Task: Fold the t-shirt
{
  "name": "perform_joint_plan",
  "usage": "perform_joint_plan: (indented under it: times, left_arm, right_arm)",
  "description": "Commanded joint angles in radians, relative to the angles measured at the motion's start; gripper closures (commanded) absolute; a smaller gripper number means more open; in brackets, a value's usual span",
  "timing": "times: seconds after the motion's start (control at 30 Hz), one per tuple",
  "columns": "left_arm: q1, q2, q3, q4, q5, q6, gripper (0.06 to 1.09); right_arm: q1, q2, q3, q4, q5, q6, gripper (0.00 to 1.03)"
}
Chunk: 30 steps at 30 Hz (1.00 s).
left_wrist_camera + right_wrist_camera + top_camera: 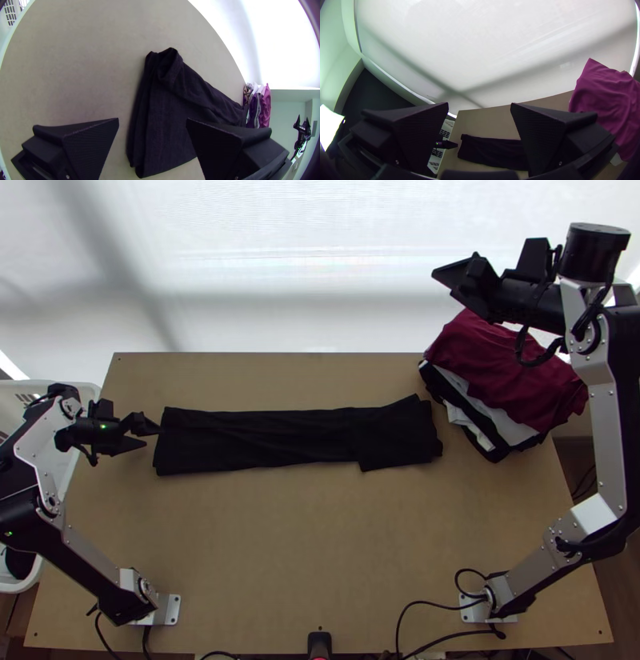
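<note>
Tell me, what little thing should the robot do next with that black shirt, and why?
Probably ease the left hand onto the nearest end of the shirt and pinch it, ready to fold inward. The shirt lies in a long, narrow strip, and that hand is open by its end, while the right hand is raised by the clothes pile.

Silver-and-black left arm (86, 554) bent at nine o'clock, its hand (151, 434) pointing to three, fingers (90, 143) spread, right arm (606, 420) raised tall toward two, its hand (442, 282) aimed between nine and ten, fingers (423, 133) wide apart
</note>
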Motion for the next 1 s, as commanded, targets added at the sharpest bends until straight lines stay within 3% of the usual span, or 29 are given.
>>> perform_joint_plan:
  times: [0.0, 0.27, 0.6, 0.67, 0.7, 0.77, 0.97]
  left_arm:
    - [0.002, 0.034, -0.025, 0.018, -0.009, 0.026, 0.11]
    - [-0.052, 0.055, -0.059, 0.037, -0.024, 0.026, 0.11]
    - [-0.19, 0.041, -0.123, 0.074, -0.024, -0.056, 0.12]
    - [-0.204, 0.029, -0.134, 0.075, -0.024, -0.074, 0.32]
    - [-0.207, 0.024, -0.133, 0.08, -0.024, -0.091, 0.52]
    - [-0.202, -0.002, -0.143, 0.118, -0.023, -0.111, 1.05]
    - [-0.09, -0.043, -0.103, 0.092, -0.024, -0.096, 1.05]
  right_arm:
    - [-0.007, -0.003, 0.026, 0.013, -0.018, 0.03, 0.15]
    - [-0.007, -0.004, 0.033, 0.023, -0.024, 0.046, 0.15]
    - [-0.007, -0.006, 0.036, 0.049, -0.031, 0.073, 0.15]
    - [-0.009, -0.006, 0.037, 0.053, -0.033, 0.078, 0.16]
    - [-0.009, -0.008, 0.037, 0.053, -0.034, 0.078, 0.16]
    - [-0.01, -0.009, 0.037, 0.053, -0.038, 0.079, 0.16]
    - [-0.024, -0.011, 0.037, 0.054, -0.047, 0.079, 0.16]
